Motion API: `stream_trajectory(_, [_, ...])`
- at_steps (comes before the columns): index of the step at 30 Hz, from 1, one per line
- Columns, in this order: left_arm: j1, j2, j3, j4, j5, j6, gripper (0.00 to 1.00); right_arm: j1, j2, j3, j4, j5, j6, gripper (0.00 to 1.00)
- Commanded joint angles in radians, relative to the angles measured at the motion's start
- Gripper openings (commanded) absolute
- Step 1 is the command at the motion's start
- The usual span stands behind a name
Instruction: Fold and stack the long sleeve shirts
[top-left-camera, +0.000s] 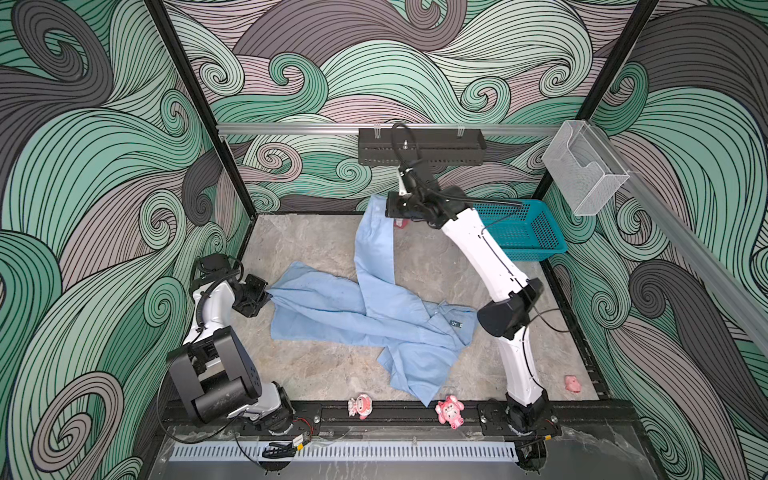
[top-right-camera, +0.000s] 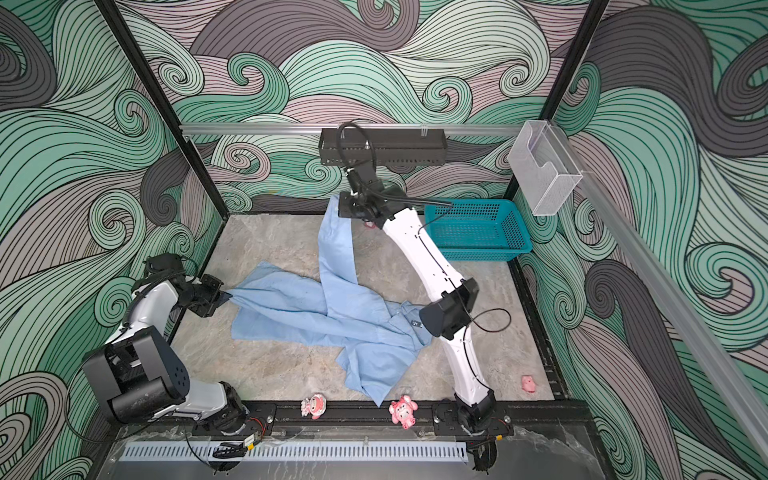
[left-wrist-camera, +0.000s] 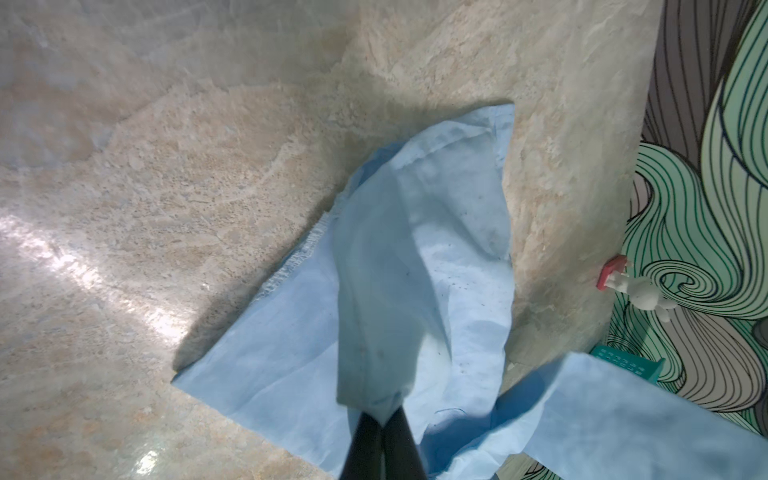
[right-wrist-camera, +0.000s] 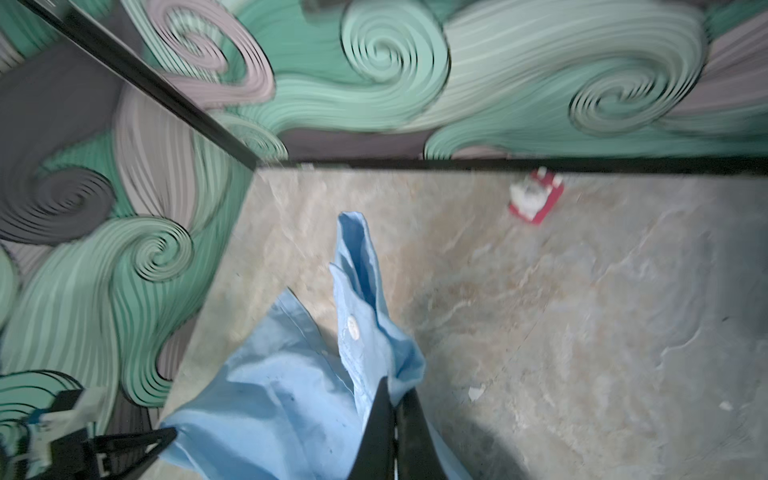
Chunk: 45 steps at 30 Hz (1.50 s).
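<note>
Your left tool (left-wrist-camera: 381, 417) is clenched on a fold of the light blue shirt (top-left-camera: 374, 320). In both top views it pinches the cloth's left edge, low over the tabletop (top-left-camera: 316, 365) and close to the left wall. Your right tool (right-wrist-camera: 392, 395) is clamped as well, gripping the end of one sleeve (top-left-camera: 374, 249). The right wrist view shows the cuff and its white button (right-wrist-camera: 353, 326) bunched just past the black fingertips (right-wrist-camera: 376, 424). That sleeve is held up near the far edge and runs from the tool down to the body of the shirt. The body lies rumpled across the middle of the tabletop, collar end to the right beside the right arm's elbow, one tail reaching the near rail. The teal basket (top-left-camera: 528, 237) sits in the far right corner, apart from the shirt. Two pink toys (top-left-camera: 449, 410) rest along the near rail.
</note>
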Motion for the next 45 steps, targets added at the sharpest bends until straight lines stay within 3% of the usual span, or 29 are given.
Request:
stream_trajectory(1, [-0.004,-0.025,0.091,-0.034,0.033,-0.044,0.0,-0.048,0.031,0.032,-0.026,0.017,-0.077,0.0])
stream_trajectory(6, [-0.025,0.029,0.242,-0.021,0.053,-0.11,0.0,-0.112,0.066,0.146,0.024,0.005,-0.16,0.0])
stream_trajectory(11, [-0.082,0.122,0.403,0.02,0.036,-0.19,0.0,-0.19,0.055,0.159,0.145,0.0,-0.184,0.0])
stream_trajectory(19, [-0.183,0.377,0.622,0.047,0.017,-0.272,0.0,-0.28,-0.017,0.159,0.361,0.026,-0.182,0.0])
stream_trajectory(31, [-0.28,0.77,0.99,0.057,-0.019,-0.325,0.0,-0.338,-0.015,0.167,0.599,0.1,-0.307,0.0])
stream_trajectory(40, [-0.291,0.934,1.166,0.118,-0.07,-0.337,0.0,-0.348,0.054,0.169,0.738,0.098,-0.411,0.0])
stream_trajectory(45, [-0.297,1.041,1.298,0.114,-0.072,-0.341,0.02,-0.34,0.085,0.176,0.721,0.073,-0.419,0.0])
